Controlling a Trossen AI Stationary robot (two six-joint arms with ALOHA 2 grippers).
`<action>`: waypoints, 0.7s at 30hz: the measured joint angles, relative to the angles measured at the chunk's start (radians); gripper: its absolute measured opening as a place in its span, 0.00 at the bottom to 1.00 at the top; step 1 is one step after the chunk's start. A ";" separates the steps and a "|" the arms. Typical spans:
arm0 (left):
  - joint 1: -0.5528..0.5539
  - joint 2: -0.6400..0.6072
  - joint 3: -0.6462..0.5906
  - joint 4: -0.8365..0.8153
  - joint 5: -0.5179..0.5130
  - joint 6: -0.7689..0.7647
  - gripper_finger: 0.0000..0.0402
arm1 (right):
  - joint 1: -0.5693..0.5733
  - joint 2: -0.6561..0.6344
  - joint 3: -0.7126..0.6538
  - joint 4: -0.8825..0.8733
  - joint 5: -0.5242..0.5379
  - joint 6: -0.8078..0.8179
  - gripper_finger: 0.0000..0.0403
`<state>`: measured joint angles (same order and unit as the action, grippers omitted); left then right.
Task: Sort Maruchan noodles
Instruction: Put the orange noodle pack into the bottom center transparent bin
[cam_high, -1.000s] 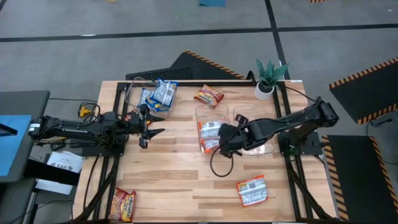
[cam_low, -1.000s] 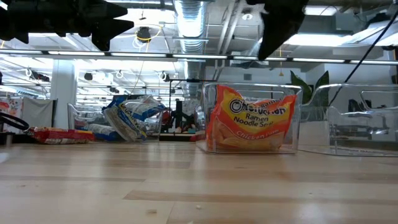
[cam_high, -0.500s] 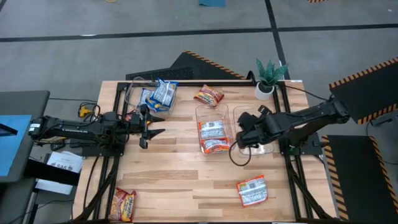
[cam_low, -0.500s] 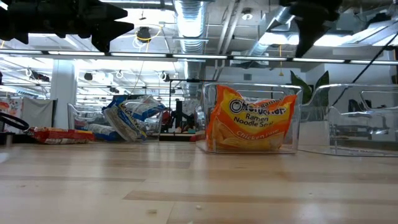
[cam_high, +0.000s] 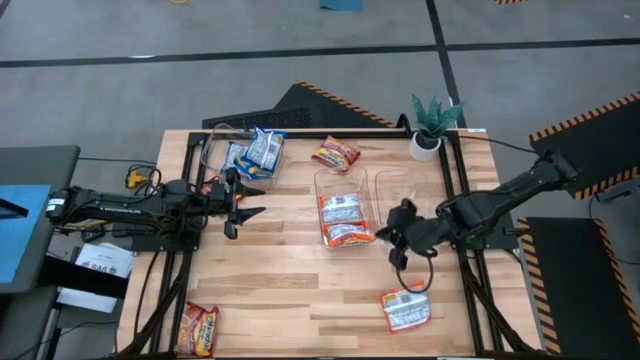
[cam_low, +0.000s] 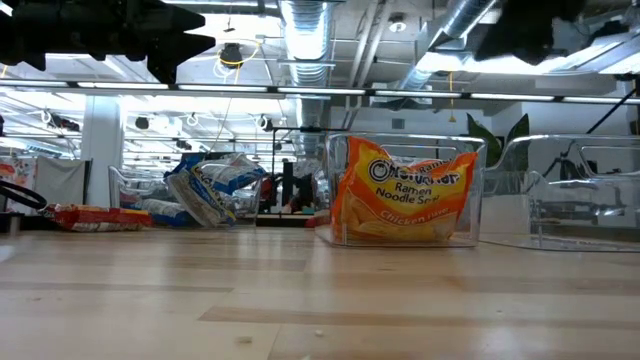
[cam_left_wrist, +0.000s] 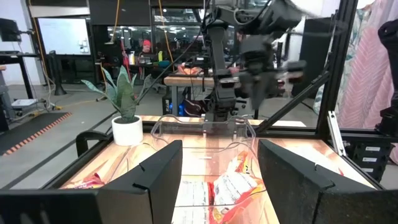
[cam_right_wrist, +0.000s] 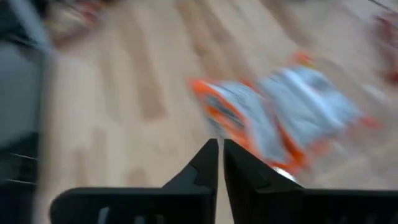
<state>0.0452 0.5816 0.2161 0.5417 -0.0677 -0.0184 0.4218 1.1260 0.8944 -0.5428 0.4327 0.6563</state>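
Observation:
Orange-and-white noodle packets (cam_high: 345, 218) lie in the middle clear bin (cam_high: 322, 185); in the low view one stands upright against the bin's near wall (cam_low: 405, 192). Blue-and-white packets (cam_high: 258, 152) sit piled in the far left bin. One orange-and-white packet (cam_high: 405, 307) lies flat near the near edge. Red-and-yellow packets lie flat at the far edge (cam_high: 335, 154) and the near left corner (cam_high: 197, 328). My right gripper (cam_high: 400, 238) hangs shut and holding nothing between the middle bin and the near packet. My left gripper (cam_high: 246, 200) waits open at the table's left.
A clear bin with nothing in it (cam_high: 410, 195) stands right of the middle bin, under my right arm. A potted plant (cam_high: 432, 125) is at the far right corner. Bare wood (cam_high: 290, 280) stretches across the near middle of the table.
My right gripper has drawn away from above the middle bin, first toward the table's right, then toward the near edge and the orange-and-white packet lying there. The packets and my left arm have stayed put.

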 joint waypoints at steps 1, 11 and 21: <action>0.000 0.000 0.000 0.000 0.000 0.000 0.50 | 0.010 0.008 0.000 0.058 -0.013 -0.004 0.13; 0.000 0.000 0.000 -0.001 0.000 0.000 0.50 | 0.041 0.190 0.052 0.305 -0.180 -0.035 0.38; 0.000 0.000 0.000 -0.012 0.000 -0.001 0.50 | 0.084 0.382 0.254 -0.282 -0.409 0.105 0.58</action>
<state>0.0452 0.5819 0.2161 0.5297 -0.0677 -0.0193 0.5054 1.5083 1.1484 -0.8245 0.0236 0.7616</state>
